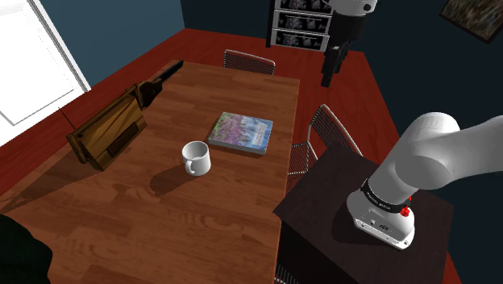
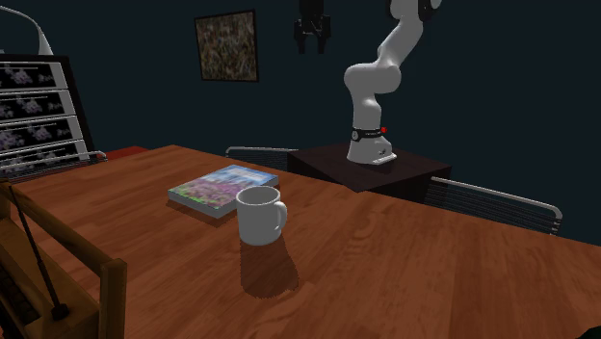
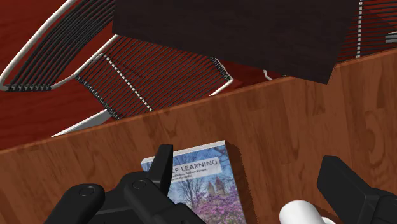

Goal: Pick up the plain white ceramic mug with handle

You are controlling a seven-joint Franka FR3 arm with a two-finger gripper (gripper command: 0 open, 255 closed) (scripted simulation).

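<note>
Right, gripper (image 1: 331, 68) hung high over the table (image 1: 161, 218), jaws wide apart and clasping nothing. White mug (image 1: 196, 157) stood upright on the wood well below the jaws, handle turned away from the book (image 1: 240, 131). On the wrist view its rim sat between the two fingers (image 3: 160, 170), nearer the one away from the book, untouched. Mug's inside showed plain white. Wooden crate (image 1: 109, 129) sat farther from the jaws than the mug, with a long dark tool (image 1: 161, 81) poking out of it.
</note>
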